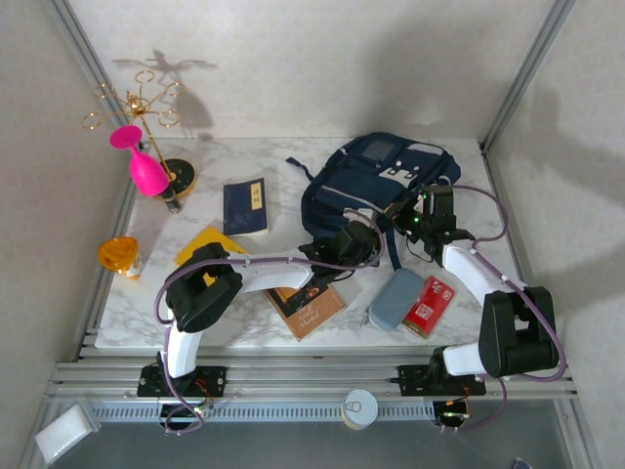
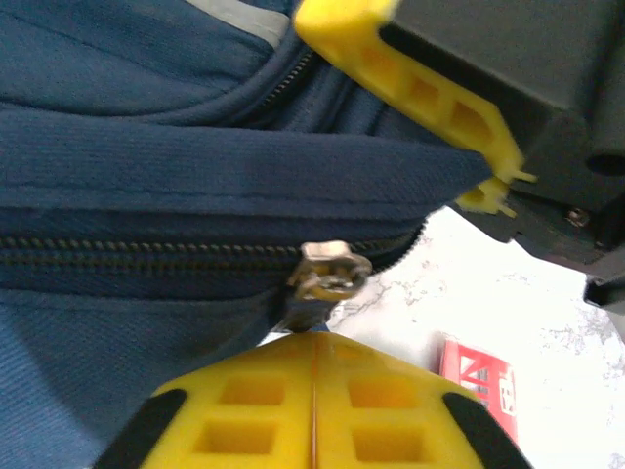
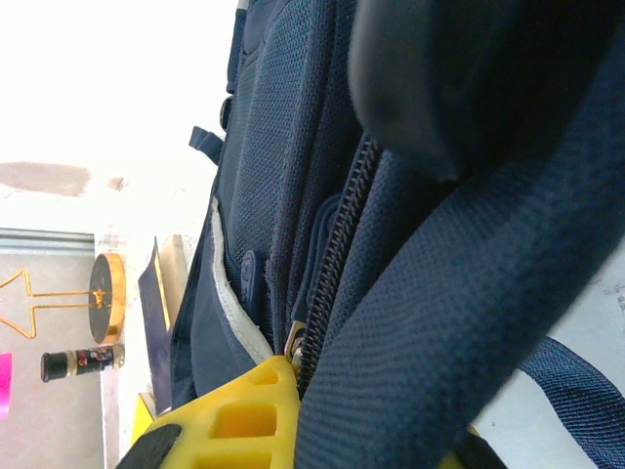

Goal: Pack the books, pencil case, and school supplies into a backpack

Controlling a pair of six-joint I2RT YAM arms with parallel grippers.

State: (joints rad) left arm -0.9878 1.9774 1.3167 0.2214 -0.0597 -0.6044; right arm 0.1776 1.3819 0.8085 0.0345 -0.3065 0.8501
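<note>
Pinching the zipper pull of the backpack, the left gripper is closed; the right gripper clamps a fold of its fabric just beside.

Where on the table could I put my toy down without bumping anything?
The table is bare behind the navy book, between the gold stand and the backpack. Another bare patch is the near left corner, between the orange cup and the left arm. The middle front is crowded: brown book, pencil case and red pack lie close together.
</note>
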